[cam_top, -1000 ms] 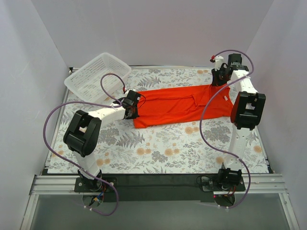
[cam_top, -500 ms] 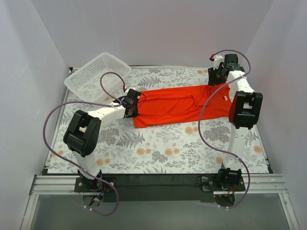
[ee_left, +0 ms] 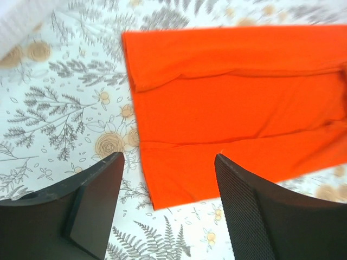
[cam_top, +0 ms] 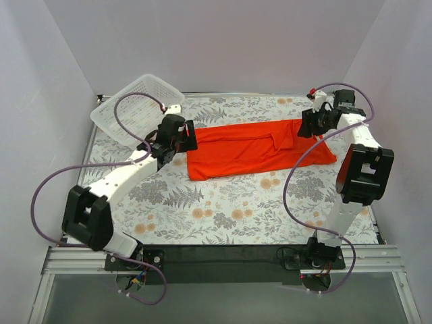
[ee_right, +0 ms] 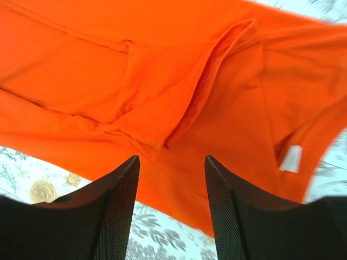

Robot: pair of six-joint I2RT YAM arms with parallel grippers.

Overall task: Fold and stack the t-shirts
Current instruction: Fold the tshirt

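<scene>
One bright orange-red t-shirt lies flat on the flowered table, folded into a long band running left to right. My left gripper hovers at the band's left end, open and holding nothing. In the left wrist view the t-shirt lies below the left gripper, with its near corner between the spread fingers. My right gripper hangs over the right end, open and empty. In the right wrist view the t-shirt shows a folded sleeve and a white label beyond the right gripper.
A white lattice basket stands tilted at the back left, just behind the left arm; its edge shows in the left wrist view. Grey walls close the table on three sides. The flowered cloth stretches in front of the shirt.
Both grippers have opened and let go of the t-shirt. The left arm has lifted. The right arm has moved towards the front of the table. The shirt's right end has shifted to the right.
</scene>
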